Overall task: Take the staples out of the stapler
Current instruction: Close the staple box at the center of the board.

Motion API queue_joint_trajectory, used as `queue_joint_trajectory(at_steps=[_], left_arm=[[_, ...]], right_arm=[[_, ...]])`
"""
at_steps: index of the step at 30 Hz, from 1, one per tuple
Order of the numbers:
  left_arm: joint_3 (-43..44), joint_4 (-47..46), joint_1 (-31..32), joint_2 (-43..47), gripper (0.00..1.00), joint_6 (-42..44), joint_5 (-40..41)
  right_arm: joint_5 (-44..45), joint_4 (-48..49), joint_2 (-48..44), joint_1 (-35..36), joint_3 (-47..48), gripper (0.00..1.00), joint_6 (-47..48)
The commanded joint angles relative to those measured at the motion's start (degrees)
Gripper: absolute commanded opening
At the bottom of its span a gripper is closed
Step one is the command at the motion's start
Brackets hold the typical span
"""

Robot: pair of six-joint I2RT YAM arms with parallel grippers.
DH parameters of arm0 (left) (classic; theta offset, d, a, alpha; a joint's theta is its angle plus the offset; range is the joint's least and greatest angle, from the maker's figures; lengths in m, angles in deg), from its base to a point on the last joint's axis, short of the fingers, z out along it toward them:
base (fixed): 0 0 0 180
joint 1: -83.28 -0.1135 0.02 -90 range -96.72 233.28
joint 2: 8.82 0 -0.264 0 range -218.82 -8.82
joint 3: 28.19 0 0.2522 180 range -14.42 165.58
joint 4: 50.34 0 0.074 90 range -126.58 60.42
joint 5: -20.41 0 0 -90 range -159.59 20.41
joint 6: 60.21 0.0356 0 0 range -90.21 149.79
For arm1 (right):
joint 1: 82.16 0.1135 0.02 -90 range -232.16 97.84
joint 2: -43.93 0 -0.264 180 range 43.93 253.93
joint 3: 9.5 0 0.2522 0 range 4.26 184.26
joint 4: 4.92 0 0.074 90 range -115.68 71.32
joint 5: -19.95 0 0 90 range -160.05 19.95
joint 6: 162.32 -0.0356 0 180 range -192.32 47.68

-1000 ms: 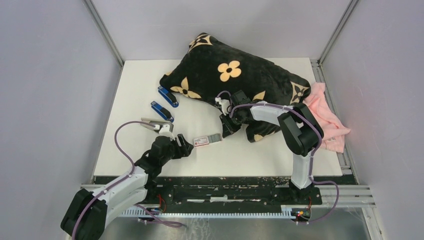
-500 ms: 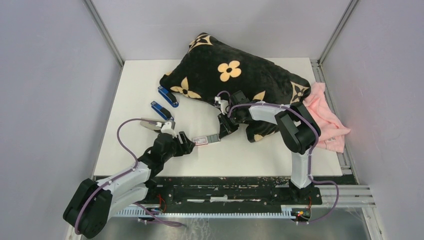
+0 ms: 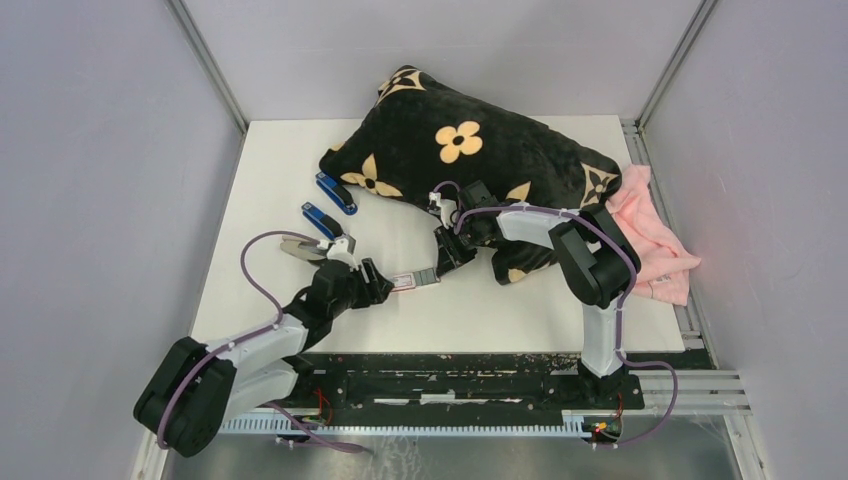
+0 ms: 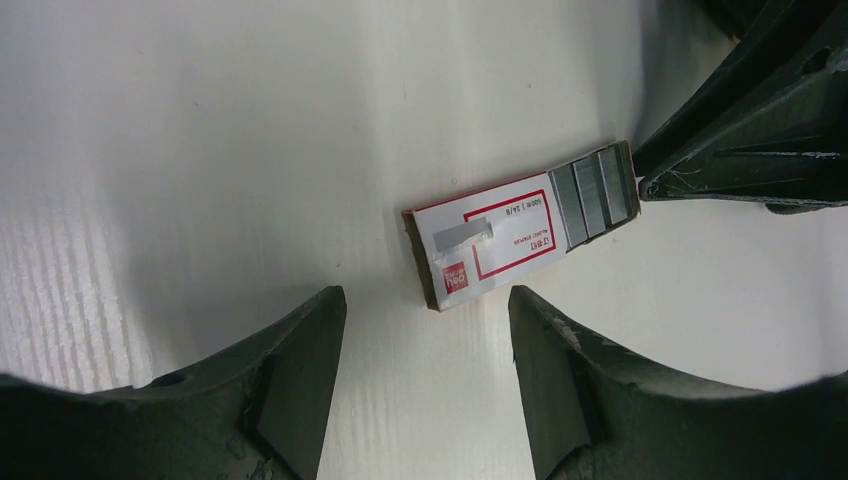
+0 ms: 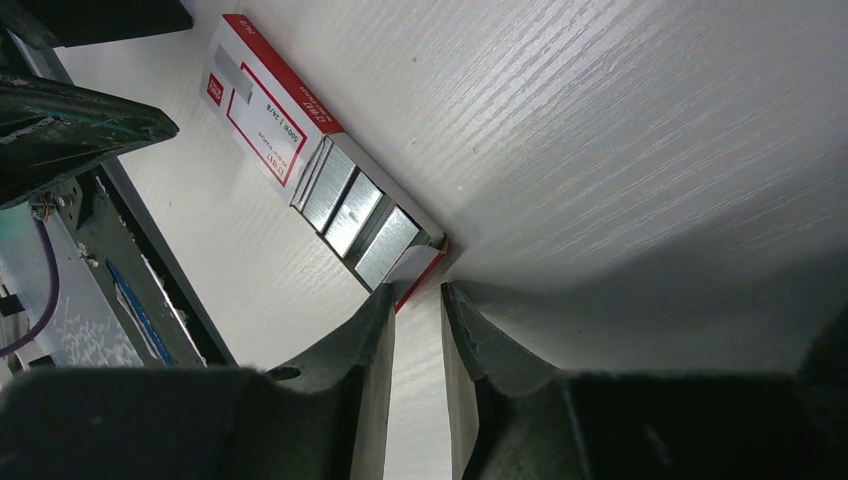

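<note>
The silver-grey stapler (image 3: 298, 246) lies on the white table left of my left arm, apart from both grippers. A red-and-white staple box (image 3: 403, 283) lies between the grippers, its tray slid out with blocks of staples (image 4: 595, 195) showing. My left gripper (image 3: 377, 284) is open and empty, its jaws astride the box's near end (image 4: 428, 330). My right gripper (image 3: 444, 262) is nearly closed, its tips at the end wall of the tray (image 5: 418, 297). The staples (image 5: 355, 215) lie just beyond its tips.
Two blue staplers (image 3: 337, 193) (image 3: 325, 222) lie behind the silver one. A black flowered pillow (image 3: 470, 150) fills the back of the table, right behind my right arm. A pink cloth (image 3: 655, 240) lies at the right edge.
My left gripper has moved slightly forward at the box's end. My right gripper and the box have shifted slightly left.
</note>
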Motion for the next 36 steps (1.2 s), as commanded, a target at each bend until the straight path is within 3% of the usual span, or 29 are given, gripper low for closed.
queue_joint_trajectory(at_steps=[1,11,36], left_arm=[[0.86,-0.45,0.12,-3.22,0.68,-0.95,-1.59],[1.95,-1.86,0.13,-7.09,0.63,-0.97,-3.64],[2.16,-5.03,0.11,-12.02,0.58,-1.87,-7.53]], right_arm=[[2.16,0.22,1.64,-0.27,1.91,0.29,-0.78],[2.41,0.02,2.04,-0.18,2.25,0.24,-1.47],[0.92,0.36,2.66,0.77,2.69,0.22,-2.96]])
